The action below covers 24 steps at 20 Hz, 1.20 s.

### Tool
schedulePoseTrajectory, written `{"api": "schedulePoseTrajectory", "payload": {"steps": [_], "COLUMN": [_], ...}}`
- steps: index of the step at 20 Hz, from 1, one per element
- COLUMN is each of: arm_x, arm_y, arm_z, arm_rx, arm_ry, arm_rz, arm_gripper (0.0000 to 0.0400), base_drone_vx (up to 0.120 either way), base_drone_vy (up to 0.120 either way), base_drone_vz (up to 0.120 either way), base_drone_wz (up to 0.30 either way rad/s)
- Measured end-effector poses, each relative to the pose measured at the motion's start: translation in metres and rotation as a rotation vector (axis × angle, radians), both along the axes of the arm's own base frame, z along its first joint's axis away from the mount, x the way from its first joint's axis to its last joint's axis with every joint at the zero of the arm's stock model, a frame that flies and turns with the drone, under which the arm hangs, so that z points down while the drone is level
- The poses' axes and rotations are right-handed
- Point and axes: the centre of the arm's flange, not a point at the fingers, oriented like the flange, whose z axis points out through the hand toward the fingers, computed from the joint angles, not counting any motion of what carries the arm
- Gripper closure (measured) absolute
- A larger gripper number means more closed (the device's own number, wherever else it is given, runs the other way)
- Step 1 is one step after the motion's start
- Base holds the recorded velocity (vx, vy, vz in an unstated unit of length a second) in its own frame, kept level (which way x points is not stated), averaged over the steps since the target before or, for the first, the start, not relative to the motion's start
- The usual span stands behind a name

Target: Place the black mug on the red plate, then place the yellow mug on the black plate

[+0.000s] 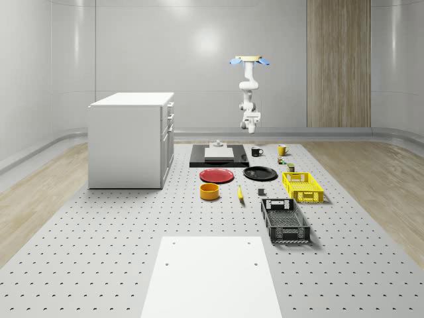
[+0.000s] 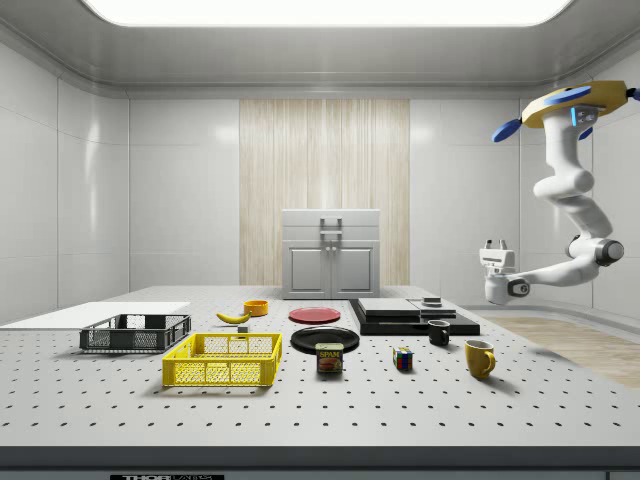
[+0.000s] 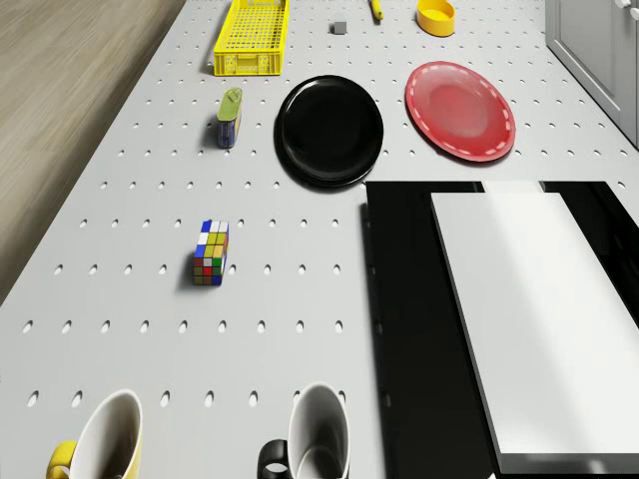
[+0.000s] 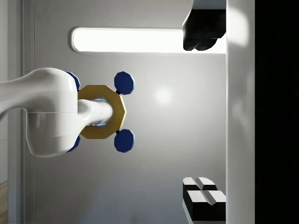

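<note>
We hover high behind the black mug (image 3: 308,439); our end effector (image 2: 494,247) points up, released, so we should turn it down first.

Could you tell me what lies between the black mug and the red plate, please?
In the drone view, the black slab with its white block lies between the black mug and red plate.

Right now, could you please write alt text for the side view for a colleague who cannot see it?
The drone hovers high at the side view's right, its gripper in the air above a black mug and yellow mug. Left of the mugs lie a black plate and red plate.
</note>
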Motion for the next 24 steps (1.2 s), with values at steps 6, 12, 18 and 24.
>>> {"api": "schedulePoseTrajectory", "payload": {"steps": [6, 12, 18, 24], "arm_x": [-0.0004, -0.0009, -0.0013, -0.0018], "arm_y": [0.0001, 0.0004, 0.0012, 0.0033], "arm_z": [0.0002, 0.0003, 0.0003, 0.0002], "arm_rx": [-0.001, -0.004, -0.012, -0.033], "arm_ry": [-0.005, -0.009, -0.014, -0.018], "arm_rz": [0.000, 0.000, 0.000, -0.001], "arm_gripper": [0.0000, 0.0000, 0.0000, 0.0000], "base_drone_vx": [0.120, 0.120, 0.120, 0.033], "base_drone_vy": [0.000, 0.000, 0.000, 0.000], "base_drone_vz": [0.000, 0.000, 0.000, 0.000], "base_drone_wz": [0.000, 0.000, 0.000, 0.000]}}
